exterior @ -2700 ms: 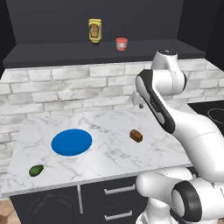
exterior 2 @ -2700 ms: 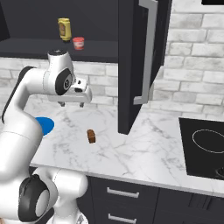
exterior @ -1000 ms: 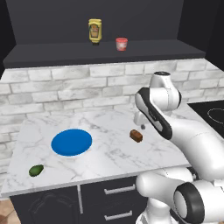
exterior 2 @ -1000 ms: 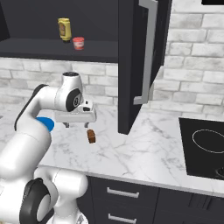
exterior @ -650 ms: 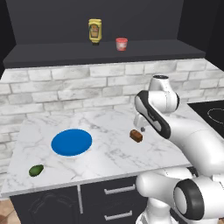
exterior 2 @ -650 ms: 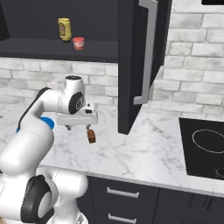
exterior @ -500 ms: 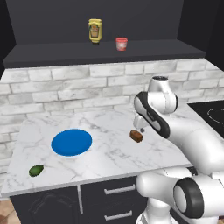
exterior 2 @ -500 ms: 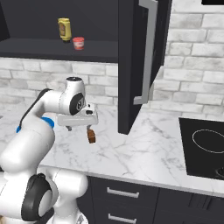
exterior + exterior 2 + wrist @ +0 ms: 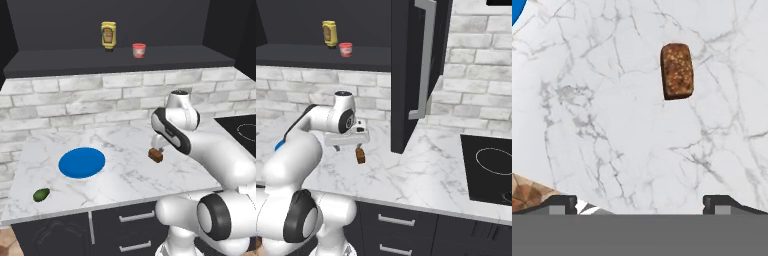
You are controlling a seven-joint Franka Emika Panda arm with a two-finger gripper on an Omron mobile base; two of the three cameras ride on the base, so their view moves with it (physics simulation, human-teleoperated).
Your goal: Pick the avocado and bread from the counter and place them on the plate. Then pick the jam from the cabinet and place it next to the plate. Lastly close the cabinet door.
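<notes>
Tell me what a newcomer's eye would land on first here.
First the white arm bent low over the counter, its open pincer just above the small brown bread. Next the bright blue plate to the left of the bread, then the red jam on the dark cabinet shelf.

I see brown bread [image 9: 155, 155] lying flat mid-counter [image 9: 125, 175], blue plate [image 9: 81, 162] to its left, green avocado [image 9: 41, 194] at near left, red jam [image 9: 139, 50] on cabinet [image 9: 120, 62] shelf, cabinet door [image 9: 418, 65] open
</notes>
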